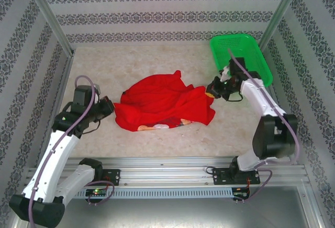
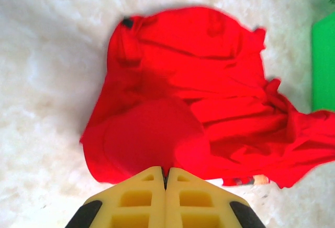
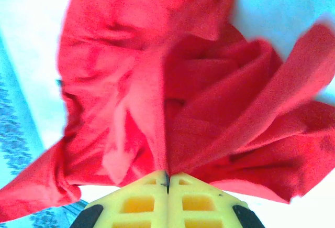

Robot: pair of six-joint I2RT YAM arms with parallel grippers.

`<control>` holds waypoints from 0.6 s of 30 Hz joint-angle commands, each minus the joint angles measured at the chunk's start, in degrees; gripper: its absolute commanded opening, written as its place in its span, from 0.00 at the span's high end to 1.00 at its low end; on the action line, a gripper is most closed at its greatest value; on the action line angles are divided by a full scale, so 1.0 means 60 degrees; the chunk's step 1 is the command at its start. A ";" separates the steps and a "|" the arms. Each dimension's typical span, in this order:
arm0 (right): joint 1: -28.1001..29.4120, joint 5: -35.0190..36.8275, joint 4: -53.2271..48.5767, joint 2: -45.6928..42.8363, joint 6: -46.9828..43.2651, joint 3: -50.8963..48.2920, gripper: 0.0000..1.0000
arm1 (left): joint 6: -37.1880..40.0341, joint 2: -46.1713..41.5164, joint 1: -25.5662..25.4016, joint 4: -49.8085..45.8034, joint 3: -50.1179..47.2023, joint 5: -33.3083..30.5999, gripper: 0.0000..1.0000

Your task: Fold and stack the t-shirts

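1. top external view: the pale worktop (image 1: 157,60) carries everything, and both arms reach in from its near edge.
2. the t-shirt (image 1: 162,105) lies as a crumpled red heap about the middle of the worktop, bunched and overlapped on itself, not spread and not folded. no second shirt can be made out.
3. the green mesh basket (image 1: 241,50) sits at the far right corner, apart from the cloth and with nothing in it.
4. the right gripper (image 1: 212,89) meets the heap's right side. in the right wrist view its yellow jaws are pressed together with red folds gathered into the seam between them (image 3: 167,175), so it is pinching the t-shirt.
5. the left gripper (image 1: 107,105) is at the heap's left side. in the left wrist view the jaws are likewise closed tight (image 2: 165,173) with cloth drawn up to the tips. it looks like a pinch on the edge, though how much fabric it has is hard to tell.
6. a sliver of the print (image 1: 157,127) peeks out along the heap's near side.
7. judged step: opening the shirt flat before any fold. doing it well would mean raising both pinches evenly, drawing them apart toward the left and right edges until the wrinkles fall out, then lowering the cloth onto bare worktop, clear of the basket. a thin single-layer pinch could slip, so tension should build gently.
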 commanded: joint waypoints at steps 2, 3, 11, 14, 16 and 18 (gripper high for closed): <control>-0.0476 -0.1135 -0.0585 -0.0826 0.0475 0.1515 1.00 | 0.0342 0.0978 0.0671 0.0085 0.2103 0.0503 1.00; -0.0612 -0.1405 -0.0447 -0.0895 0.0645 0.2003 1.00 | 0.0481 0.1339 0.0943 0.0020 0.2733 0.0652 1.00; -0.1506 -0.2858 0.0197 -0.0019 0.2216 0.6746 1.00 | 0.0784 0.3953 0.2877 -0.0027 0.8039 0.2059 1.00; -0.1874 -0.3233 0.0717 0.0366 0.3081 0.8243 1.00 | 0.0910 0.4700 0.3223 -0.0148 0.9787 0.2287 1.00; -0.2106 -0.3482 0.1036 0.0591 0.3706 0.9203 1.00 | 0.1026 0.5086 0.3406 -0.0231 1.0894 0.2473 1.00; -0.2275 -0.3651 0.1111 0.0764 0.4131 1.0040 1.00 | 0.1109 0.5366 0.3562 -0.0367 1.1853 0.2563 1.00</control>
